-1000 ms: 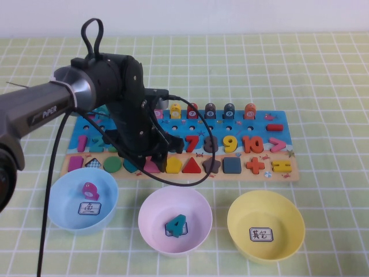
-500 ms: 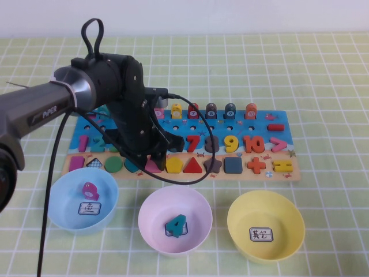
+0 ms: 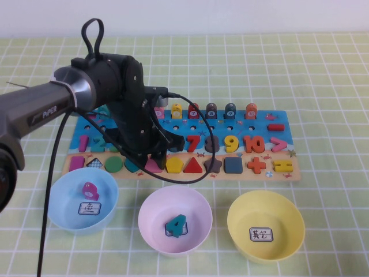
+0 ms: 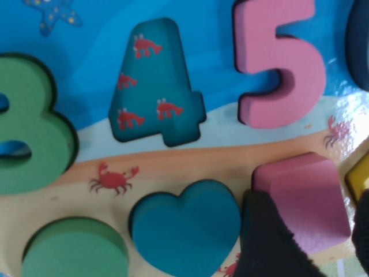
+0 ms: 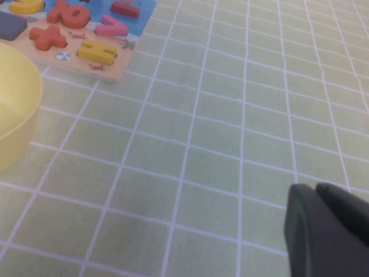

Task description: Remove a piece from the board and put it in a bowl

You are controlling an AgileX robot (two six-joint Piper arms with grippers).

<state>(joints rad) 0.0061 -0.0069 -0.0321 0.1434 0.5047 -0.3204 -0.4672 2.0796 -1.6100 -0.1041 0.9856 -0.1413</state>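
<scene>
The board lies across the middle of the table. The pink trapezoid piece sits in its slot in the tan strip, between a teal heart and a yellow shape. My left gripper is down over it. Its black fingers press against the piece's two sides, so it is shut on the piece. The yellow bowl stands at the front right, holding nothing. My right gripper hovers shut over bare tablecloth right of the board, out of the high view.
A light blue bowl with a pink piece and a pink bowl with a teal 4 stand in front of the board. The left arm's cable loops over the board's middle. Pegs with rings line the board's far edge.
The left gripper's fingers have closed in on the pink piece. The arm has barely moved, and the piece stays in its slot.
</scene>
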